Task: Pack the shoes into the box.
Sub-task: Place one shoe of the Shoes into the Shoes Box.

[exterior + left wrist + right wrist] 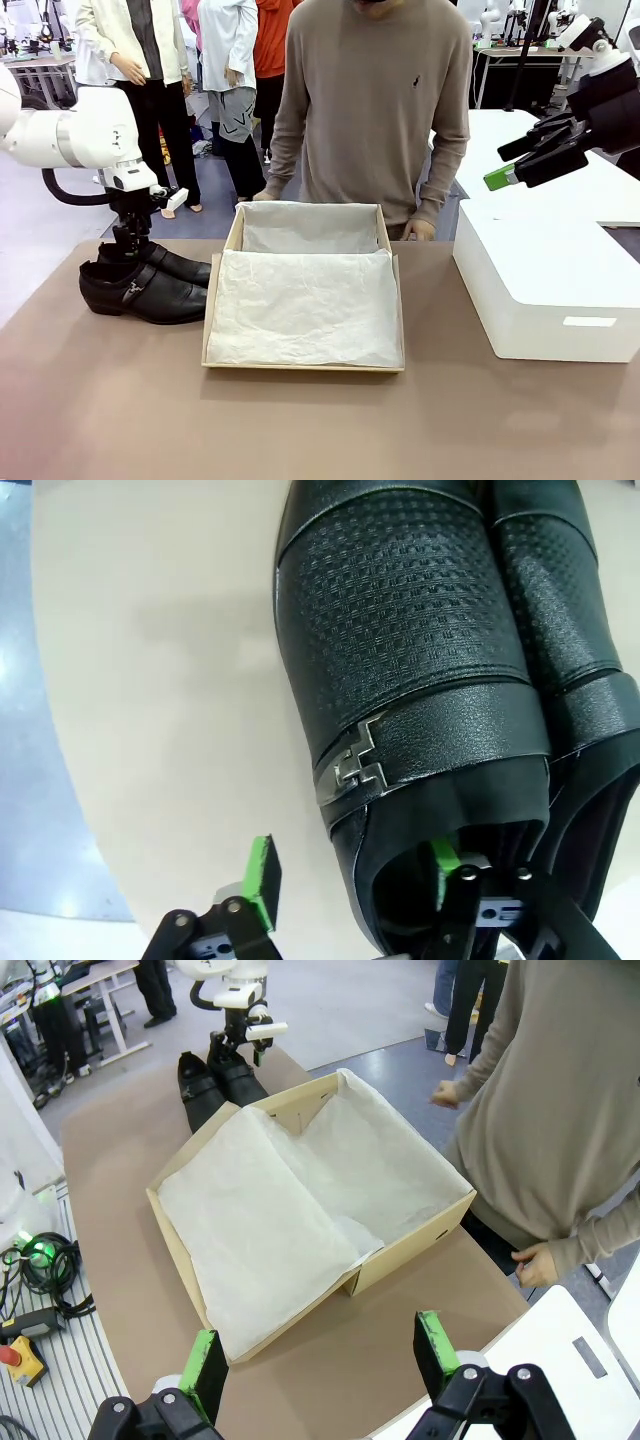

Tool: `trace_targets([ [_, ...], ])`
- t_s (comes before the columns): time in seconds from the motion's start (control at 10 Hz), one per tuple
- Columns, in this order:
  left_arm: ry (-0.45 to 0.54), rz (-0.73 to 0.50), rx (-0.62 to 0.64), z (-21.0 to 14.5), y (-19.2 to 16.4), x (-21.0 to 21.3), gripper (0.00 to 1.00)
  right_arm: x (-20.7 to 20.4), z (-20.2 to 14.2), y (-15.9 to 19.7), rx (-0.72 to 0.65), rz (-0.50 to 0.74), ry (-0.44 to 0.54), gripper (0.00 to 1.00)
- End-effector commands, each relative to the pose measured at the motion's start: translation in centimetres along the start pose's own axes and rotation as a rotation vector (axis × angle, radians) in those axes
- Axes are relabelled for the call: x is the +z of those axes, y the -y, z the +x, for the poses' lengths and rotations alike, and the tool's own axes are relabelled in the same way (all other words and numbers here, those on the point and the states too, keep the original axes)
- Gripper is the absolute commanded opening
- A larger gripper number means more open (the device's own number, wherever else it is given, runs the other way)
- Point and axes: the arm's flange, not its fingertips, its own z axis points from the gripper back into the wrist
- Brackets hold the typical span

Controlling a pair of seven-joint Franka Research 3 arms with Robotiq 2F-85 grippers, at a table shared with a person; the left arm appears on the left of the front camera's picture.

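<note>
Our left claw (pixel 352 872) stands released astride one side wall of the shoes (pixel 410 680), not yet pinching. They lie just left of the box (pixel 300 368). Our right claw (pixel 320 1355) hangs open. We fear the thin, shiny leather slipping out mid-lift.

Cannot make out the fingertips of the left hand (pixel 131 243), sunk behind the heels of the shoes (pixel 150 288) at middle left of the front view. In the left wrist view, lose both toes past the top edge. Barely see one green pad (pixel 445 858), half buried in a shoe's opening at lower right. Cannot see the floor of the box (pixel 300 368) under white tissue paper (pixel 305 305).
</note>
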Motion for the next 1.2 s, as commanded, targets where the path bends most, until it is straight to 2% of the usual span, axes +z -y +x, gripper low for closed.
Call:
trace_targets([
  [0.0, -0.005, -0.008, -0.018, -0.23, -0.44, 0.26, 0.23, -0.11, 0.03, 0.25, 0.015, 0.015, 0.02, 1.0],
  [0.1, -0.003, -0.008, -0.018, -0.25, -0.41, 0.3, 0.04, -0.11, 0.03, 0.25, 0.015, 0.015, 0.02, 1.0],
  [0.2, -0.005, -0.007, -0.021, -0.26, -0.35, 0.37, 0.0, -0.11, 0.03, 0.25, 0.015, 0.015, 0.02, 1.0],
  [1.0, -0.038, 0.011, -0.029, -0.36, 0.0, 0.66, 0.0, -0.11, 0.03, 0.25, 0.015, 0.015, 0.02, 1.0],
  [1.1, -0.007, 0.033, -0.011, -0.64, 0.06, 1.19, 0.0, -0.11, 0.03, 0.25, 0.015, 0.015, 0.02, 1.0],
])
